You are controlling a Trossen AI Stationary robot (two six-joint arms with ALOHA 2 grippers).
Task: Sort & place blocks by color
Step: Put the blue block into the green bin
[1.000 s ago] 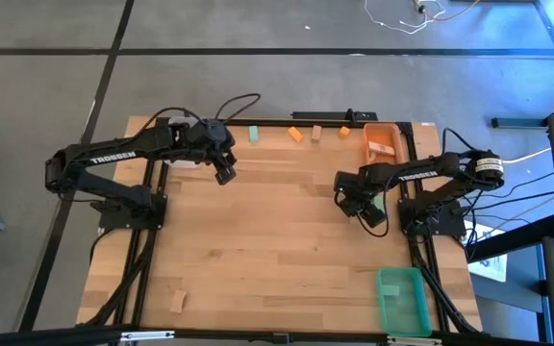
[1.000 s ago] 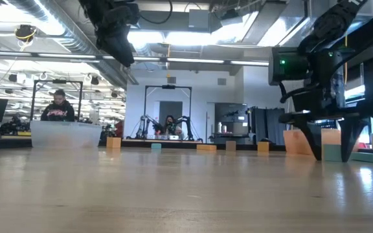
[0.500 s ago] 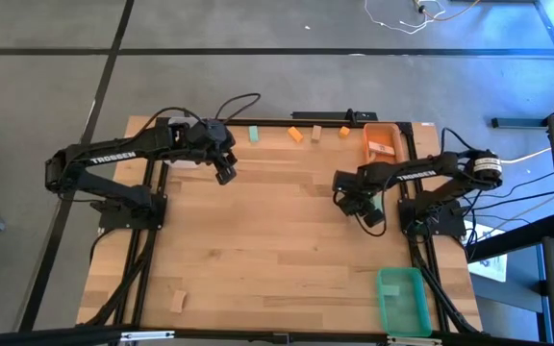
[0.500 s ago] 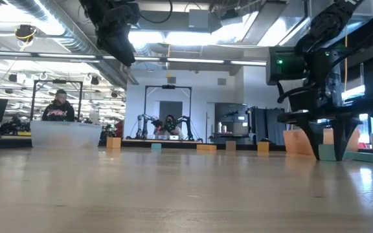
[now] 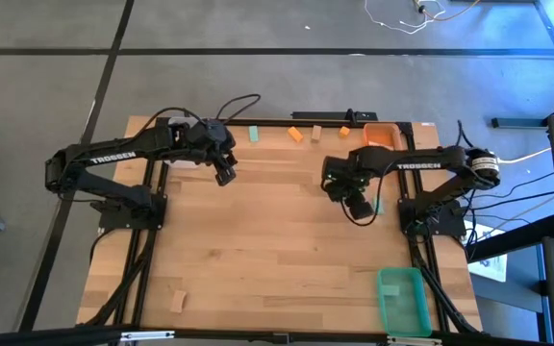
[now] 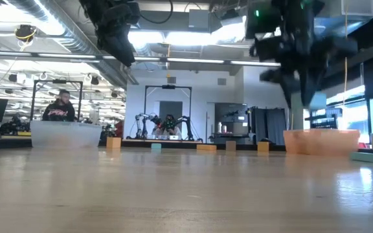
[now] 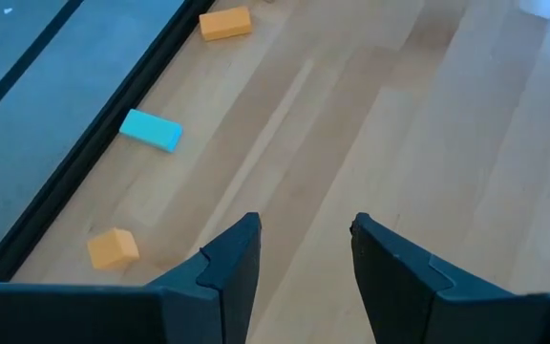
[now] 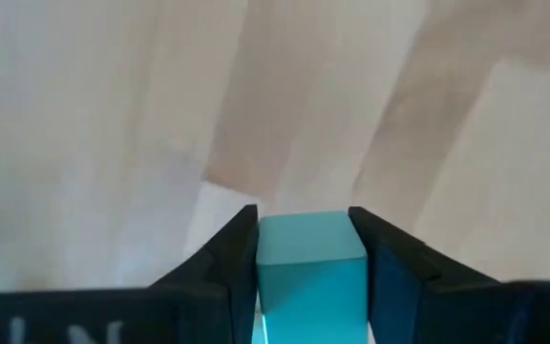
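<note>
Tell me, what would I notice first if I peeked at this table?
The right gripper pinching a small teal-green wooden block, lifted above the pale wooden table. The orange plastic bin sits at the far right corner, the green plastic bin at the near right corner.

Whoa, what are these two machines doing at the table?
They are sorting small blocks by colour. The right end effector grips a teal block and holds it above the table, near the orange bin. The left end effector hangs open and empty short of the far edge, where more blocks lie.
</note>
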